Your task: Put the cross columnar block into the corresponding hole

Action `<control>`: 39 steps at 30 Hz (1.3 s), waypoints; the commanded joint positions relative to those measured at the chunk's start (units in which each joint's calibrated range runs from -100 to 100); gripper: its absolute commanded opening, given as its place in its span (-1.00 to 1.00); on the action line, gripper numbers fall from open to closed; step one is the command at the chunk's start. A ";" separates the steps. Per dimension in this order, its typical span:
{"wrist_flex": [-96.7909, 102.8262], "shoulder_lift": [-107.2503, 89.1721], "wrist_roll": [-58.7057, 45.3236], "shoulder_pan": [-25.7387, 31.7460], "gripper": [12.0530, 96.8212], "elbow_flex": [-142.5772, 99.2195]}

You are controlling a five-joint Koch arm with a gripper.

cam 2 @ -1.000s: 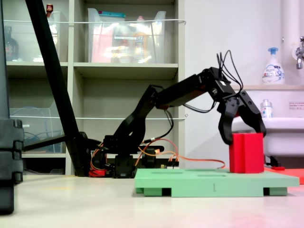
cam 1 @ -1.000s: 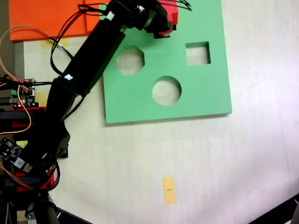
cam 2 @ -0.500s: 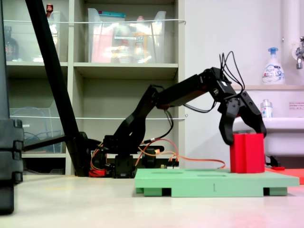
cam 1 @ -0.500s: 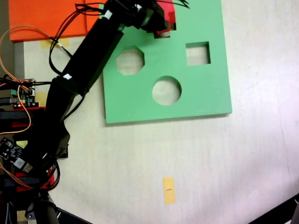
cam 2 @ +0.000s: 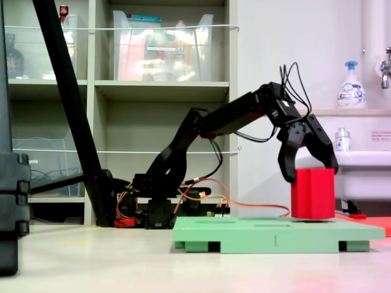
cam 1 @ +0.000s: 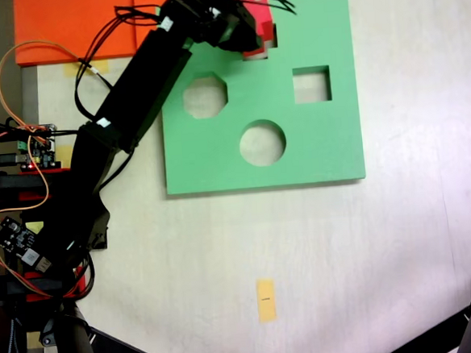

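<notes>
The red cross columnar block (cam 2: 313, 193) stands upright in my gripper (cam 2: 308, 174), whose black fingers (cam 2: 287, 171) clamp its upper part. Its underside hangs just above the green foam board (cam 2: 275, 235). From above, the block (cam 1: 260, 17) and gripper (cam 1: 251, 31) sit over the board's (cam 1: 314, 147) far edge. The corresponding hole is mostly hidden beneath them; only a pale sliver of it (cam 1: 272, 38) shows beside the block.
The board also has an octagonal cutout (cam 1: 205, 96), a square one (cam 1: 311, 84) and a round one (cam 1: 262, 142). An orange foam sheet (cam 1: 79, 22) lies at the top left. Circuit boards and wires (cam 1: 31, 150) crowd the left edge. A yellow tape strip (cam 1: 266, 299) marks the table.
The block has risen slightly off the board and shifted a little toward the arm's base, still held in the gripper.
</notes>
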 commanded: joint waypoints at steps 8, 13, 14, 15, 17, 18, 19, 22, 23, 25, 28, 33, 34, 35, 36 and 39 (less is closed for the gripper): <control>0.24 -4.28 0.44 -0.49 -0.29 4.10; 0.15 -4.14 0.63 -0.54 -0.29 4.10; -0.05 -4.14 0.63 -0.59 -0.29 4.00; -0.33 -4.14 0.59 -0.63 -0.28 4.00; -0.82 -4.00 0.63 -0.78 -0.28 4.00; -1.01 -3.86 0.63 -0.83 -0.28 4.00; -1.20 -3.58 0.63 -0.88 -0.28 4.00; -1.59 -3.44 0.63 -1.03 -0.28 4.00; -1.59 -3.30 0.63 -1.12 -0.28 4.00; -1.49 -3.16 0.63 -1.12 -0.29 4.00; -1.30 -2.04 0.68 -1.07 -0.28 4.00; 0.34 -0.37 1.56 -0.63 -0.28 4.00; 0.72 0.19 2.05 -0.49 -0.28 4.00; 0.92 0.47 2.34 -0.34 -0.28 4.00; 1.01 0.89 2.39 -0.24 -0.28 4.10; 1.11 1.73 2.59 -0.20 -0.28 4.10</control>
